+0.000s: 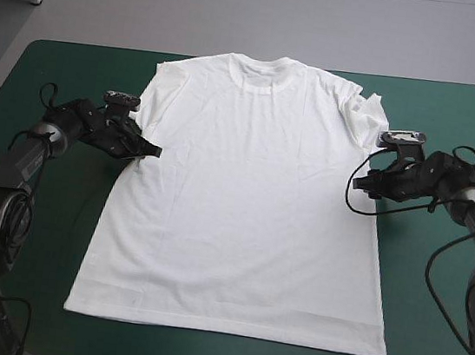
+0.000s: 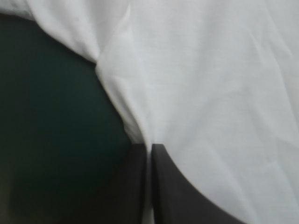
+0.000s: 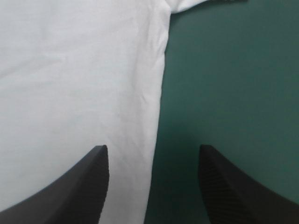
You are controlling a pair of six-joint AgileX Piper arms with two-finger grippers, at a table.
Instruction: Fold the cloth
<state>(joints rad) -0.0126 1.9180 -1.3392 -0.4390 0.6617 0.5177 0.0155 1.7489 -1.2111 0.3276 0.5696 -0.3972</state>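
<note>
The white T-shirt (image 1: 247, 205) lies spread flat on the teal-green table, collar toward the far edge, hem toward the near edge. My left gripper (image 1: 150, 149) is at the shirt's left side seam just below the sleeve, its black fingers (image 2: 175, 186) shut on the T-shirt (image 2: 210, 93) edge. My right gripper (image 1: 361, 183) sits low at the right side seam below the rumpled right sleeve. It stands open, one finger (image 3: 79, 186) over the T-shirt (image 3: 79, 79) and the other over the bare cover, the seam between them.
Bare teal-green cover (image 1: 455, 119) lies on both sides of the shirt. The right sleeve (image 1: 364, 115) is bunched and folded over itself. The table's near edge runs just below the hem.
</note>
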